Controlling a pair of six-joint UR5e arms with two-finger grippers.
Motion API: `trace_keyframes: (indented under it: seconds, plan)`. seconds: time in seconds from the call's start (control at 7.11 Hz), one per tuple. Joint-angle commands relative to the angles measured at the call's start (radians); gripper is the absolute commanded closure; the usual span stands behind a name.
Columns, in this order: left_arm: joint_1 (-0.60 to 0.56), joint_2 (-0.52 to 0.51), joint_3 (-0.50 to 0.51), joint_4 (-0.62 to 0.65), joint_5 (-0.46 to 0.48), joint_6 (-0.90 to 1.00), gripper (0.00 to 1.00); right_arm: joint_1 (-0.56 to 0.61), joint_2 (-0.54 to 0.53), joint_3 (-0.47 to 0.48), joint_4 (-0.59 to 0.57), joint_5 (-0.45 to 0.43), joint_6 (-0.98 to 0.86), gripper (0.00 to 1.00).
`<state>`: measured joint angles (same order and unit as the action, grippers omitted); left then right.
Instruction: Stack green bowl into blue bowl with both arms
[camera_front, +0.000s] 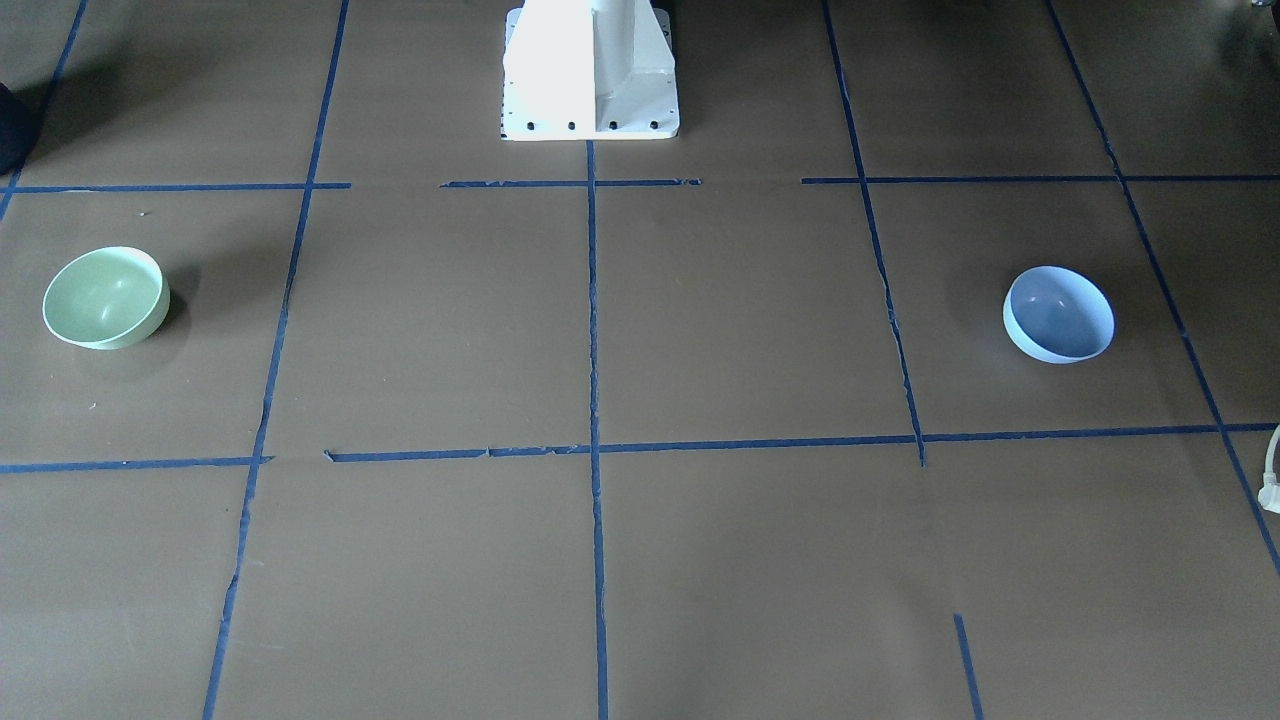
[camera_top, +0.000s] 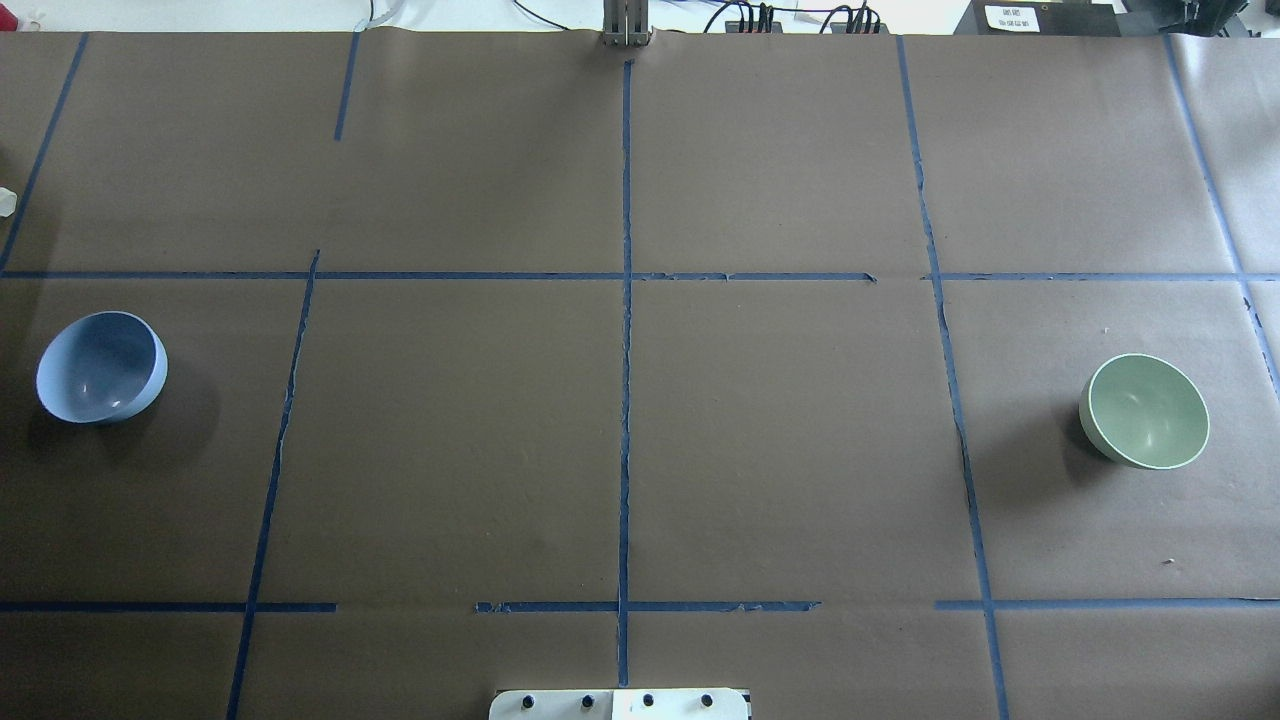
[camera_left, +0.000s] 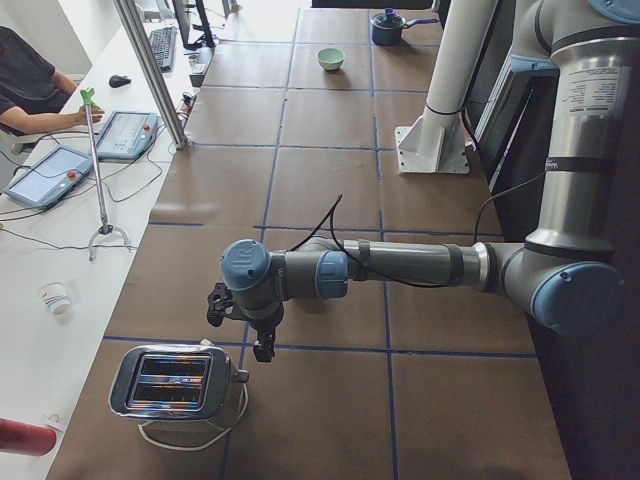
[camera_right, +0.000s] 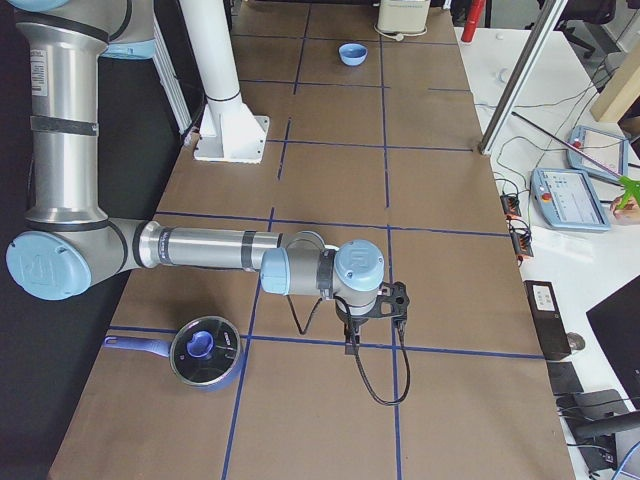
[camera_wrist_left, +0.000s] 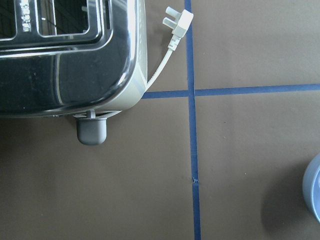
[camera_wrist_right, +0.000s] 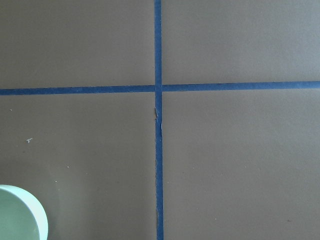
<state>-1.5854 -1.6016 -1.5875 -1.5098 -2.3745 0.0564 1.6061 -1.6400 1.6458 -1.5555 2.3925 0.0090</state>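
Note:
The green bowl (camera_top: 1145, 411) sits upright on the table's right side in the overhead view; it also shows in the front view (camera_front: 105, 298) and at the bottom left of the right wrist view (camera_wrist_right: 17, 215). The blue bowl (camera_top: 100, 367) sits upright at the far left, far from the green one, and shows at the left wrist view's right edge (camera_wrist_left: 314, 187). My left gripper (camera_left: 262, 342) hovers near a toaster and my right gripper (camera_right: 350, 335) hovers near a pot. Both show only in side views, and both are open.
A chrome toaster (camera_left: 175, 385) with a white plug (camera_wrist_left: 178, 22) stands beside the blue bowl. A blue lidded pot (camera_right: 205, 352) stands near the right arm. The white pedestal (camera_front: 590, 70) is at the table's robot side. Blue tape lines (camera_top: 625, 300) grid the brown table.

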Motion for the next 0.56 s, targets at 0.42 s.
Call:
trace_keyframes:
  seconds: [0.42]
  plan:
    - [0.310, 0.101, -0.003, -0.654, -0.068, -0.806, 0.00, 0.000, -0.003, 0.011, 0.000, 0.004, 0.000, 0.00]
